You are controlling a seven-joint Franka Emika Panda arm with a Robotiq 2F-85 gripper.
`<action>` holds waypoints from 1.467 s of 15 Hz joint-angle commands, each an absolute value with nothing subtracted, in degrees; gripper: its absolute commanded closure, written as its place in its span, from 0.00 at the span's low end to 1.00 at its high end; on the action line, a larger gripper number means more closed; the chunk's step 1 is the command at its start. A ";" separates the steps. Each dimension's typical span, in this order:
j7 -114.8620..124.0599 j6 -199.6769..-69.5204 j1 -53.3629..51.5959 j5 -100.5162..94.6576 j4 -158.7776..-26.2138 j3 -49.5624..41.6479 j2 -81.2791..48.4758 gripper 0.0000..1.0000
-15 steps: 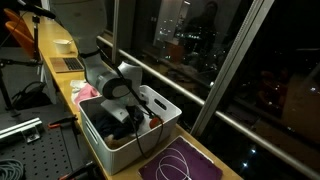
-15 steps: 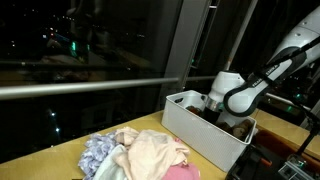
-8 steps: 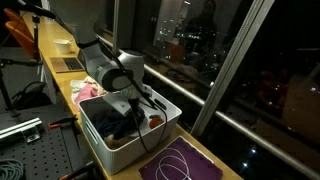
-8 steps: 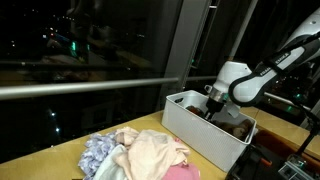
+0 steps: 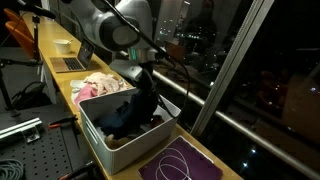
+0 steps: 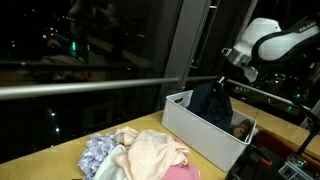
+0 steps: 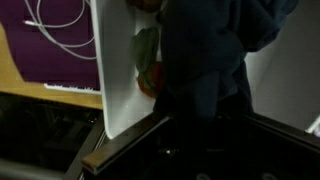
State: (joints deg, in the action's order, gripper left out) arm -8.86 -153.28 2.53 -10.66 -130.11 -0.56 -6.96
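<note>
My gripper point(image 5: 143, 70) is shut on a dark blue garment point(image 5: 134, 106) and holds it up over a white bin point(image 5: 98, 150). The cloth hangs from the jaws with its lower end still in the bin. In an exterior view the gripper point(image 6: 227, 74) stands above the bin point(image 6: 195, 128) with the garment point(image 6: 211, 101) dangling under it. The wrist view is filled by the dark garment point(image 7: 212, 48), with my fingers showing at the bottom. Beside it the bin's white wall point(image 7: 112, 80) shows, with a red and green item point(image 7: 148, 66) inside.
A pile of pink and pale clothes point(image 6: 135, 155) lies on the table beside the bin, also seen behind it point(image 5: 95, 86). A purple mat point(image 5: 182, 164) with a white cable point(image 7: 58, 14) lies at the bin's other end. Dark windows with a railing point(image 6: 90, 87) run along the table.
The gripper closed on the dark garment inside the bin and rose, drawing the cloth up out of it. The arm now stands much higher.
</note>
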 commanded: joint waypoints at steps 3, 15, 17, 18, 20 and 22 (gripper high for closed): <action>-5.54 -144.83 -1.84 -18.57 -128.63 2.51 6.76 0.97; 0.45 -126.51 -13.50 -30.71 -110.06 23.96 11.71 0.97; 1.54 -121.84 -14.61 -32.82 -104.09 27.07 8.93 0.97; 1.28 -120.12 -15.16 -33.30 -102.15 27.86 8.24 0.97; 2.06 -118.46 -15.94 -35.04 -99.62 29.02 5.50 0.97; 2.38 -118.21 -16.99 -35.44 -98.94 28.69 3.39 0.97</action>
State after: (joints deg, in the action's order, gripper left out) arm 1.31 -120.21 -15.64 -32.85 -103.19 28.73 8.67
